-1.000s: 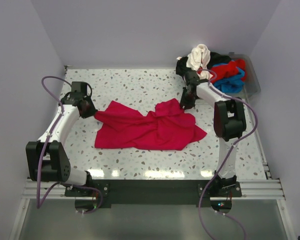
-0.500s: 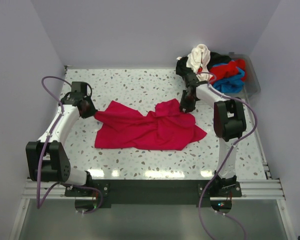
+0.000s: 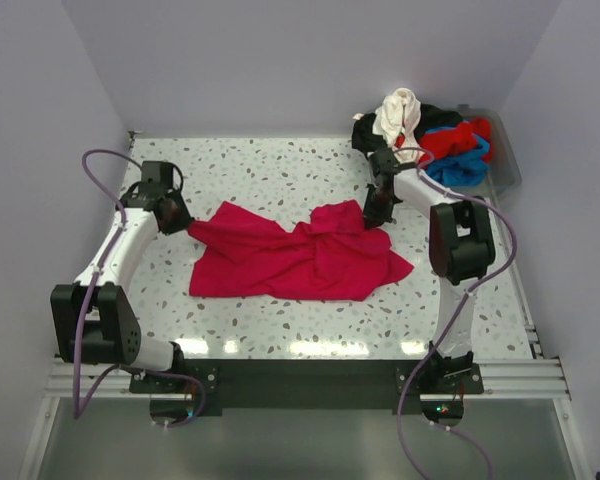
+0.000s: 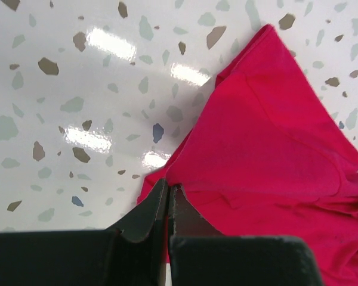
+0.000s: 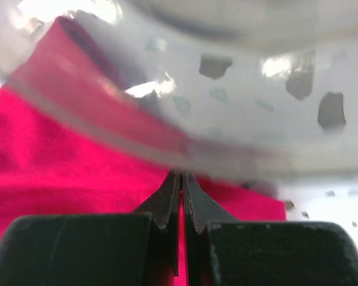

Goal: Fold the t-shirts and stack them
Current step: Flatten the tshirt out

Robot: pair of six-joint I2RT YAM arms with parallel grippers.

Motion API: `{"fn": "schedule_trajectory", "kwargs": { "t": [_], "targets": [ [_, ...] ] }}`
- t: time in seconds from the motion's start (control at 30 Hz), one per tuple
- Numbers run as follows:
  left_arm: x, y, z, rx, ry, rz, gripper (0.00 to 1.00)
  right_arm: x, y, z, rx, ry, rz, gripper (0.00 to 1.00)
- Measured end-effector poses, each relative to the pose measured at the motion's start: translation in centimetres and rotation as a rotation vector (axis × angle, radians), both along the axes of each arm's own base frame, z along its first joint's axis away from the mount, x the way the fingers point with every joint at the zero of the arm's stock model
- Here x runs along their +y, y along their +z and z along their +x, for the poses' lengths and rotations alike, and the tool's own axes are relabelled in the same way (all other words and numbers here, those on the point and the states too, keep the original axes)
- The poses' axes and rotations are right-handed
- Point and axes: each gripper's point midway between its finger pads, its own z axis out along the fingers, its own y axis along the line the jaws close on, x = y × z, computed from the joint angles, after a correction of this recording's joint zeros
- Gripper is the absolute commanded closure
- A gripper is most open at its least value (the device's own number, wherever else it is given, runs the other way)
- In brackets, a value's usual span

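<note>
A red t-shirt (image 3: 300, 260) lies crumpled across the middle of the speckled table. My left gripper (image 3: 185, 225) is shut on its left corner; in the left wrist view the jaws (image 4: 168, 189) pinch the red cloth (image 4: 274, 155) edge. My right gripper (image 3: 372, 215) is shut on the shirt's upper right corner; in the right wrist view the jaws (image 5: 182, 177) clamp red fabric (image 5: 59, 173), and the upper part of that view is blurred.
A clear bin (image 3: 500, 150) at the back right holds a heap of shirts: white (image 3: 398, 112), black (image 3: 365, 130), red (image 3: 455, 138) and blue (image 3: 465, 168). Walls close in left, right and behind. The table's front edge is a metal rail (image 3: 300, 380).
My right gripper has shifted slightly toward the front. The left gripper and the shirt have barely moved.
</note>
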Motion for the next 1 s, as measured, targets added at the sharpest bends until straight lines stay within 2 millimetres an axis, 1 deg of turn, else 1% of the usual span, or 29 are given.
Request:
{"fn": "schedule_trajectory", "kwargs": {
  "t": [0.03,0.1,0.2,0.23,0.27,0.3,0.43,0.53,0.6,0.7,0.73,0.83,0.9,1.0],
  "targets": [
    [0.0,0.3,0.2,-0.004,-0.001,0.000,1.00,-0.1,0.2,-0.2,0.006,0.002,-0.005,1.00],
    [0.0,1.7,1.0,-0.035,-0.008,0.004,1.00,-0.4,1.4,-0.3,0.002,0.004,-0.018,1.00],
    [0.0,5.0,3.0,-0.119,-0.015,0.006,1.00,-0.6,4.5,0.4,-0.054,0.008,-0.026,1.00],
    [0.1,6.1,3.6,-0.148,-0.016,0.004,1.00,-0.7,6.1,0.9,-0.091,0.008,-0.029,1.00],
    [0.2,7.2,4.3,-0.177,-0.016,0.005,1.00,-0.7,8.1,1.4,-0.136,0.008,-0.026,1.00],
    [0.5,8.3,4.9,-0.202,-0.014,0.006,1.00,-0.8,9.6,1.7,-0.168,0.008,-0.024,1.00],
    [1.5,11.8,6.7,-0.284,-0.008,0.012,1.00,-1.5,16.2,2.8,-0.320,-0.003,-0.010,1.00],
    [1.8,14.8,8.0,-0.354,-0.018,0.002,1.00,-2.3,20.1,3.0,-0.406,-0.006,-0.008,1.00],
    [1.9,17.2,8.7,-0.411,-0.032,-0.003,1.00,-2.9,22.7,3.3,-0.465,-0.004,-0.016,1.00],
    [1.9,21.9,9.5,-0.525,-0.057,-0.009,1.00,-3.6,26.9,3.8,-0.562,0.000,-0.031,1.00],
    [1.8,23.8,9.7,-0.571,-0.073,-0.007,1.00,-3.7,28.2,3.9,-0.590,0.000,-0.034,1.00],
    [1.2,29.5,9.7,-0.718,-0.122,0.003,1.00,-4.3,33.8,3.5,-0.729,0.002,-0.046,1.00],
    [0.8,33.1,9.0,-0.811,-0.152,0.017,1.00,-5.0,37.9,2.4,-0.831,-0.003,-0.055,1.00],
    [0.5,38.0,7.1,-0.932,-0.171,0.037,1.00,-6.1,44.0,-0.2,-0.996,-0.017,-0.063,1.00]
  ]
}}
